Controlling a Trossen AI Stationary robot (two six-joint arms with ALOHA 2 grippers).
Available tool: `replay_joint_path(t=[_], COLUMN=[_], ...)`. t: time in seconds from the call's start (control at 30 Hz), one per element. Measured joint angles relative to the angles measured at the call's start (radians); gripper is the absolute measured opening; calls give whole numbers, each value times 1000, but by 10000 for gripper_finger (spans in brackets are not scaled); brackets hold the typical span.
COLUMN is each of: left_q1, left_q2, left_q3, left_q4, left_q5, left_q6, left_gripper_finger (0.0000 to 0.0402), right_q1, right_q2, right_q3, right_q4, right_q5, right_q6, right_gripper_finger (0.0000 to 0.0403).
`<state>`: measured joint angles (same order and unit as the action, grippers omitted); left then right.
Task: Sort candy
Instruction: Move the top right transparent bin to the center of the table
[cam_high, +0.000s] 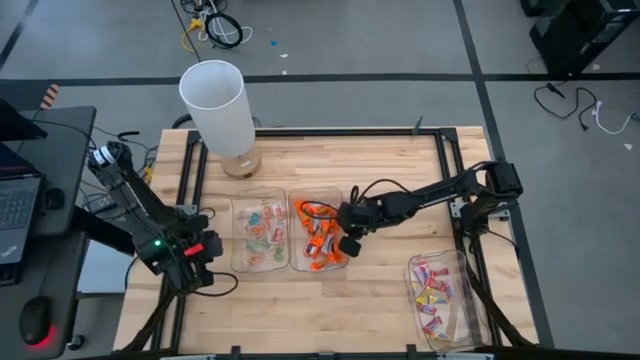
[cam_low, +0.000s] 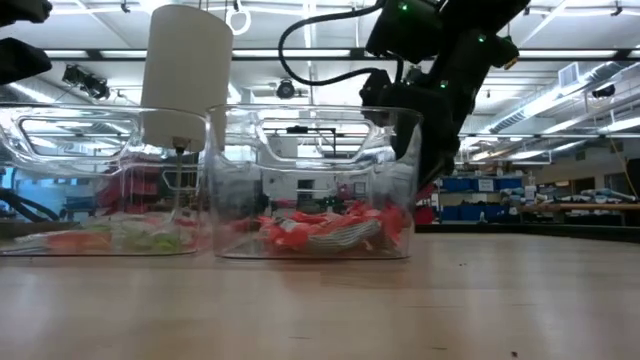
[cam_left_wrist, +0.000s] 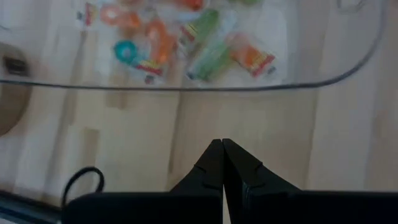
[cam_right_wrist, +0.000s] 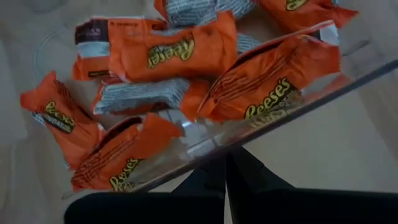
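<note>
Wooden counter (cam_high: 320, 300) seen from above, with three clear trays. Middle tray (cam_high: 322, 202) at frame centre, filled with orange candy (cam_high: 320, 240); same orange wrappers close up in the right wrist view (cam_right_wrist: 180, 53), piled against the tray's clear wall. Left tray (cam_high: 260, 262) just beside it, holding mixed pale green and orange sweets (cam_high: 262, 230), also visible past the tray rim in the left wrist view (cam_left_wrist: 205, 46). Third tray (cam_high: 470, 310) at lower right of the frame, well apart, with pink-and-yellow sweets (cam_high: 432, 290). Right end effector (cam_high: 345, 232) at the right edge of the middle tray, fingers closed together, gripping nothing. Left end effector (cam_high: 205, 250) at lower left, near the left tray, fingers likewise closed and empty. White cylinder (cam_high: 215, 105) standing at upper left of the counter
</note>
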<state>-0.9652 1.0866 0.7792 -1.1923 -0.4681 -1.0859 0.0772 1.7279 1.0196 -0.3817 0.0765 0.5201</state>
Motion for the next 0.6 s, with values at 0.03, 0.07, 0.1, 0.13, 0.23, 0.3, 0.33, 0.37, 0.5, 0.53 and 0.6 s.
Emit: replay_joint_path(t=[0.03,0.07,0.1,0.13,0.23,0.3,0.33,0.37,0.5,0.53,0.6], left_q1=[0,0,0,0,0,0,0,0,0,0,0], left_q2=[0,0,0,0,0,0,0,0,0,0,0], left_q3=[0,0,0,0,0,0,0,0,0,0,0], left_q4=[-3,-14,-31,-43,-80,-108,-124,-139,-153,-153,-143], left_q5=[17,26,30,33,33,34,33,34,35,35,36], left_q6=[0,0,0,0,-7,-21,-29,-41,-52,-52,-52], left_gripper_finger=[0,0,0,0,0,0,0,0,0,0,0], right_q1=[4,8,11,13,16,15,15,15,20,21,29], right_q2=[7,17,28,38,69,92,104,113,118,112,88], right_q3=[0,0,0,0,2,2,1,0,0,1,-1], right_q4=[16,31,45,54,86,107,118,122,95,74,-8], right_q5=[0,0,0,-6,-23,-32,-38,-41,-44,-35,1], right_q6=[0,0,0,6,7,7,6,1,0,1,7], right_gripper_finger=[0,0,0,0,0,0,0,0,0,0,0])
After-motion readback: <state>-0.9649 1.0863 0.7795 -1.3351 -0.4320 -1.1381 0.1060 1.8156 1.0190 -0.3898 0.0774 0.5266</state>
